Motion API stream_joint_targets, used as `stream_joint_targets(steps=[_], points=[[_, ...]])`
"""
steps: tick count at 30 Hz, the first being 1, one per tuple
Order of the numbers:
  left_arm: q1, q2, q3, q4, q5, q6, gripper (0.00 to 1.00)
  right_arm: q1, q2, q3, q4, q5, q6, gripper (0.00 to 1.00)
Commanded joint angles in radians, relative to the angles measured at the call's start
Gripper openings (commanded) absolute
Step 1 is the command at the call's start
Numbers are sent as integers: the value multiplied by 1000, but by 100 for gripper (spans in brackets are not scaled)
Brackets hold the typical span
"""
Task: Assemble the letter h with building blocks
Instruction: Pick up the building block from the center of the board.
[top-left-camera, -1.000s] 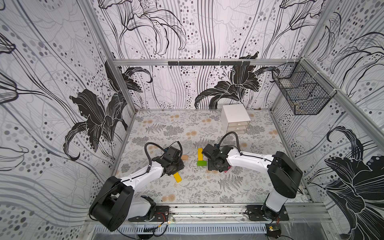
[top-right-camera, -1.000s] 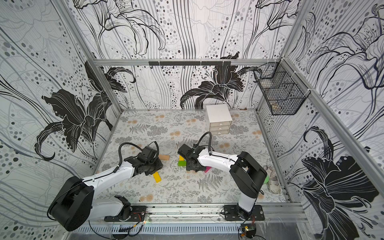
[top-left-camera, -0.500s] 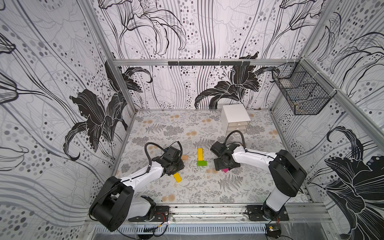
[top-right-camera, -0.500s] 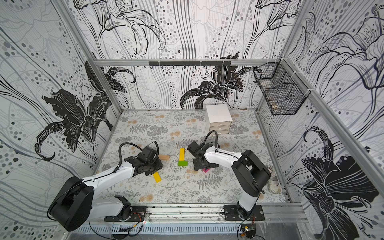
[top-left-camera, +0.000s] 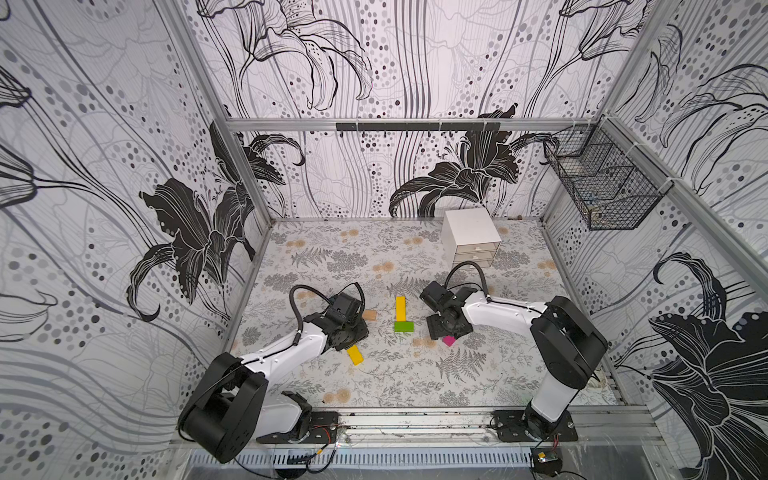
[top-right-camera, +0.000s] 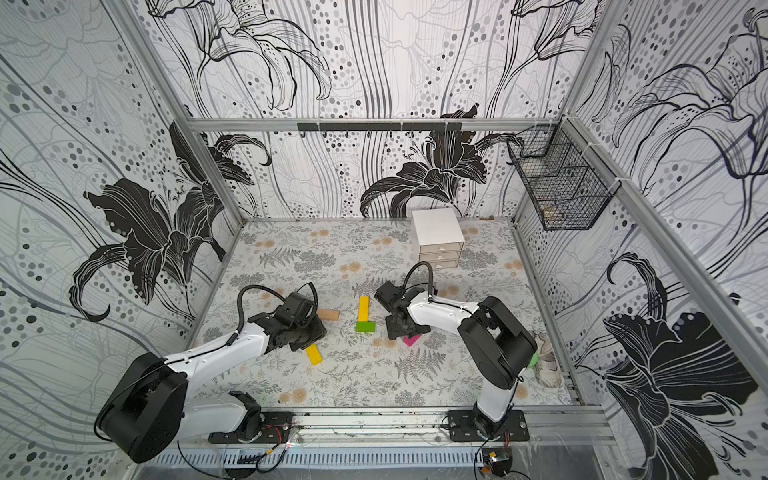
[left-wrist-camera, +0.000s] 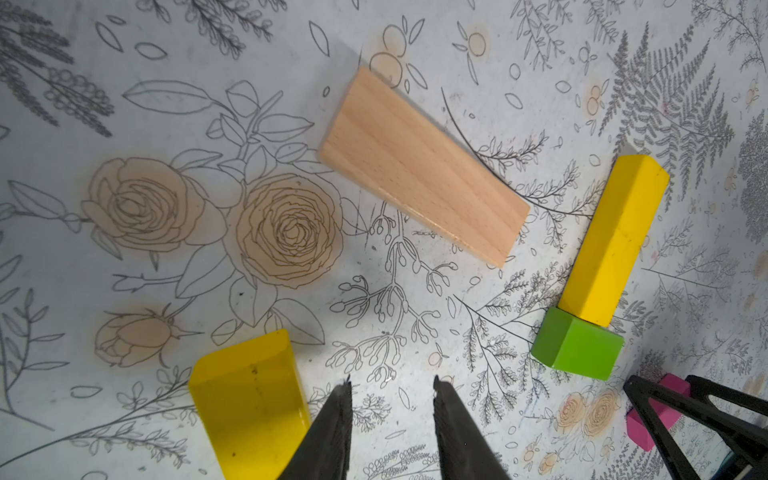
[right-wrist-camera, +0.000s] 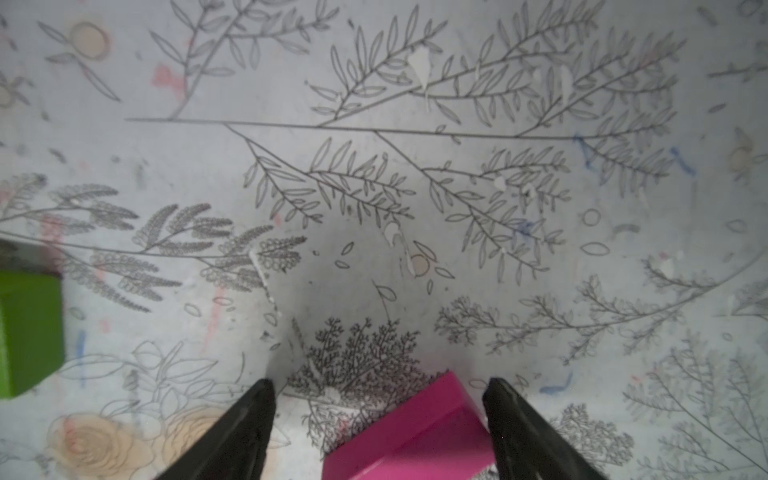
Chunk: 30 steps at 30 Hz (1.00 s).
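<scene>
Right hand (right-wrist-camera: 378, 386) moved over to magenta block (right-wrist-camera: 415, 432).

Floral-print tabletop (top-left-camera: 395, 384), bearing: magenta block (right-wrist-camera: 415, 432) between spread fingers of right claw (right-wrist-camera: 380, 384); yellow block (left-wrist-camera: 249, 407) just beside left claw (left-wrist-camera: 392, 382); tan wood block (left-wrist-camera: 419, 166) ahead of it; long yellow block (left-wrist-camera: 615, 237) touching green block (left-wrist-camera: 577, 345) between both claws; white drawer unit (top-left-camera: 467, 226) well beyond.

Magenta block (top-left-camera: 449, 340), between three and four o'clock of the green block (top-left-camera: 404, 327): only a corner shows in both top views, rest under the right gripper (right-wrist-camera: 380, 384); tan wood block (top-left-camera: 370, 316) half hidden behind the left arm (top-left-camera: 340, 320); loose yellow block (left-wrist-camera: 249, 403) cut by the left wrist view's edge; green block blurred, cropped in the right wrist view; wire basket (top-right-camera: 561, 195) contents indiscernible.
</scene>
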<state>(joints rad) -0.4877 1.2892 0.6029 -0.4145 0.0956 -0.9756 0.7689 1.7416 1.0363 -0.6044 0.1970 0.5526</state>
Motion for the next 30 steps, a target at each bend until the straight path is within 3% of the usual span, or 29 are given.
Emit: stream_joint_targets(steps=[1, 15, 24, 30], points=[[-4, 6, -3, 18, 7, 16, 36, 0, -13, -56, -20, -45, -1, 83], [-4, 21, -2, 28, 13, 15, 36, 1, -111, -109, -26, -114, 15, 82], [-4, 26, 3, 28, 13, 15, 36, 1, -124, -128, -34, -102, 38, 51], [-3, 28, 5, 28, 11, 15, 36, 5, -131, -83, -37, -88, 106, 44]])
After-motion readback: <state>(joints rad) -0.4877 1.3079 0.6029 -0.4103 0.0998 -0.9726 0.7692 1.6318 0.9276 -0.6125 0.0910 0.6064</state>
